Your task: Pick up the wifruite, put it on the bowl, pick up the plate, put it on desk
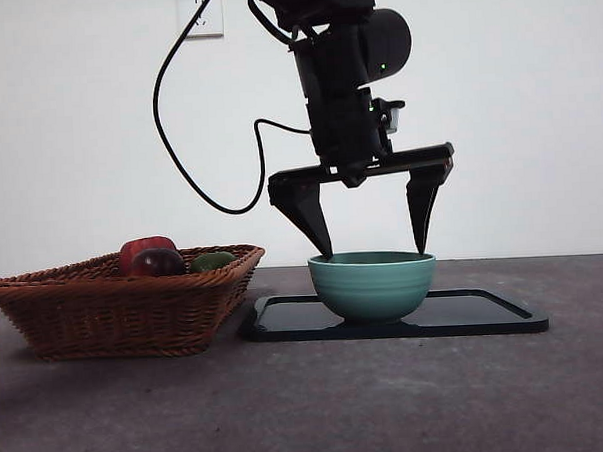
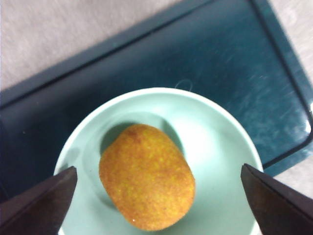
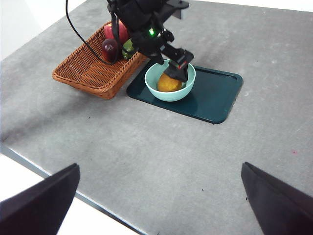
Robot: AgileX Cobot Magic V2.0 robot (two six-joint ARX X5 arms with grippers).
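Left gripper point(image 1: 376, 253) hangs at centre frame in the front view, directly over the bowl point(image 1: 372, 285). Jaws spread wide, about as wide as the bowl's rim; both black tips point down and end right at rim level, one at each side. Whether the tips touch the rim cannot be told. Nothing is between the jaws.

Left wrist view: the gripper point(image 2: 159, 196) shows its two dark jaws at the lower corners, far apart. The fruit point(image 2: 146, 177), orange-brown and dull-skinned, lies on the bowl's floor in the lower middle of the frame, between the jaws but clear of both. The pale teal bowl point(image 2: 220, 147) fills the lower half; the dark tray point(image 2: 146, 63) runs across the upper part beneath it.

Right wrist view: the right gripper point(image 3: 159, 196) is high above the desk point(image 3: 146, 142), jaws wide apart at the lower corners, holding nothing. From here the bowl point(image 3: 154, 78) sits at upper centre on the left end of the tray point(image 3: 215, 98), with the fruit point(image 3: 165, 84) visible inside and the left gripper point(image 3: 178, 68) over it.

Wicker basket point(image 1: 115, 304) stands at the left of the front view, just beside the tray point(image 1: 485, 313). It holds a red fruit point(image 1: 142, 248), a dark purple fruit point(image 1: 158, 262) and a green one point(image 1: 213, 261). The desk point(image 1: 309, 406) spreads across the lower frame.
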